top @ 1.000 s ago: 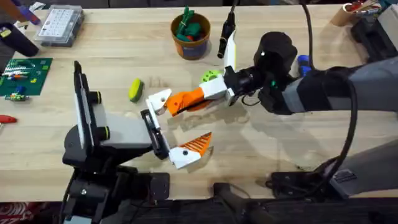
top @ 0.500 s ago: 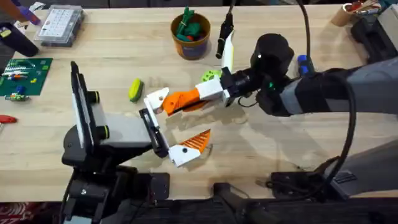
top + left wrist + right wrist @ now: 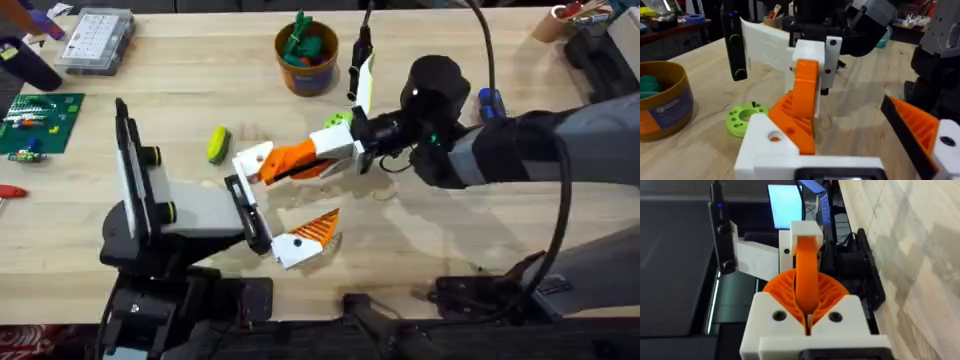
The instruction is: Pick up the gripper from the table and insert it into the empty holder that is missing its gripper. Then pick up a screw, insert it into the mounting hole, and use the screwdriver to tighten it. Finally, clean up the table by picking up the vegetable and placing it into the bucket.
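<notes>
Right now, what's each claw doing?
Left gripper: open, holding nothing.
Right gripper: closed, holding nothing.

A clear parts box [image 3: 95, 40] and green circuit board [image 3: 38, 122] (far-left table edge) lie apart.

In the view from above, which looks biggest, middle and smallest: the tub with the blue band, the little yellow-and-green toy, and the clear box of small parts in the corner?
Largest to smallest, as they look from overhead:
1. The clear parts box
2. The bucket, close behind it
3. The vegetable, clearly smallest

The box and bucket lie farther from the camera, so both may look smaller than they are.
</notes>
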Controlling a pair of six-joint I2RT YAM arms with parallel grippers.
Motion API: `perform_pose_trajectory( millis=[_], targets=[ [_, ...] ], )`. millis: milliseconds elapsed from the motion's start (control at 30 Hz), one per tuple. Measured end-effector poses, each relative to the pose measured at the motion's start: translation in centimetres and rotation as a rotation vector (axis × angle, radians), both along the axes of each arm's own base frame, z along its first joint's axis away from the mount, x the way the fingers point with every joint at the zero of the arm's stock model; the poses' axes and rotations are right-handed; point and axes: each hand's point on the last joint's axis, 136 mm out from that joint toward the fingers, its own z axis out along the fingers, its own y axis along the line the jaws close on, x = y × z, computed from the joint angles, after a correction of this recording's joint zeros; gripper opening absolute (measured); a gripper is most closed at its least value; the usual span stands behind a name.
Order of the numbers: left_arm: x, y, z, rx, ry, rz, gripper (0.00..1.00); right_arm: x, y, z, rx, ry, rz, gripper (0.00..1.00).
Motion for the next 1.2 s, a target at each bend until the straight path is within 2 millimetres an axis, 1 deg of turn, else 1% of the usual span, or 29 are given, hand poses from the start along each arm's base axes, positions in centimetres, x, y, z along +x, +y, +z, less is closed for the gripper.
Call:
perform_pose_trajectory(
  millis=[300,533,667,833,1200],
  targets=[
    [-0.04,-0.02,0.00,-0.001,0.003,-0.003,0.990,0.25,0.14,-0.01,-0.002,0.004,-0.017,0.021],
    [-0.02,-0.01,0.00,-0.001,0.003,-0.001,0.990,0.29,0.21,-0.06,0.008,-0.035,-0.020,0.021],
    [-0.03,-0.02,-0.02,-0.003,0.009,-0.002,0.990,0.45,0.35,-0.44,0.010,-0.047,-0.020,0.021],
    [-0.02,-0.01,0.00,-0.004,0.009,-0.001,0.990,0.62,0.50,-0.26,0.028,-0.078,-0.022,0.021],
    [-0.03,-0.02,-0.02,-0.006,0.015,-0.001,0.990,0.80,0.61,-0.54,0.027,-0.077,-0.025,0.021]
  ],
)
